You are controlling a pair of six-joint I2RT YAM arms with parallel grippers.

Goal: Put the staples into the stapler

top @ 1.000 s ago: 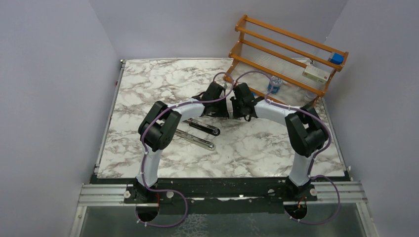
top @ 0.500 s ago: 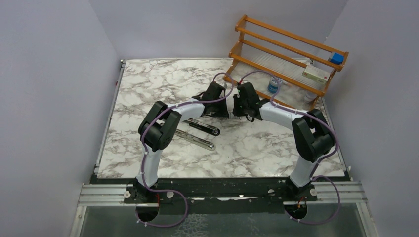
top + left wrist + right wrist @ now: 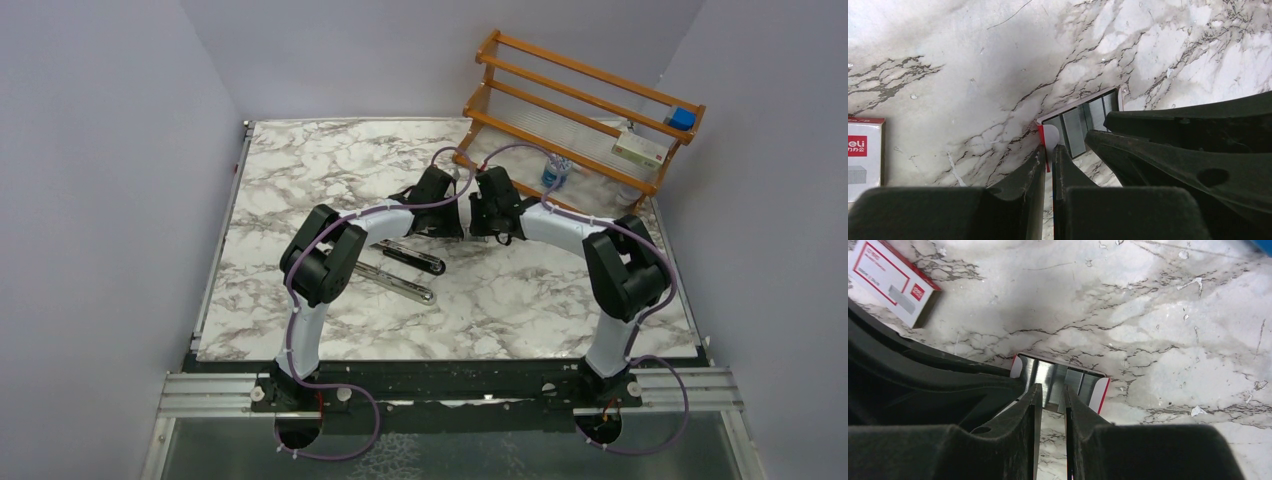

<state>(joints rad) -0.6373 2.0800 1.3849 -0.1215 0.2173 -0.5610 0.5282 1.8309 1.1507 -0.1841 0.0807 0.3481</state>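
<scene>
Left gripper [image 3: 1048, 150]: jaws nearly closed, pinching the red-and-white end wall of the staple tray [image 3: 1083, 125].

Right gripper [image 3: 1051, 388]: jaws a narrow slot apart, tips down at the staple strips [image 3: 1048, 374] in the same tray. Cannot tell whether a strip is actually clamped or only straddled.

Right wrist view: tray sits at 12 o'clock off the fingertips, touching them, long axis running roughly 9 to 3. The empty box sleeve [image 3: 893, 280] lies apart at 10 o'clock, flat on the marble table [image 3: 300, 180].

Top view: both wrists meet over mid-table. The stapler [image 3: 415, 258] lies at about 8 o'clock from them, near but not touching. It is swung open into a black arm and a silver channel, long axis about 10 to 4, its left end hidden under the left forearm.

Judgement: the left arm is nearer the stapler but is occupied with the tray. A strip carried by the right gripper would have to cross toward 8 o'clock and turn to match the channel's line.
</scene>
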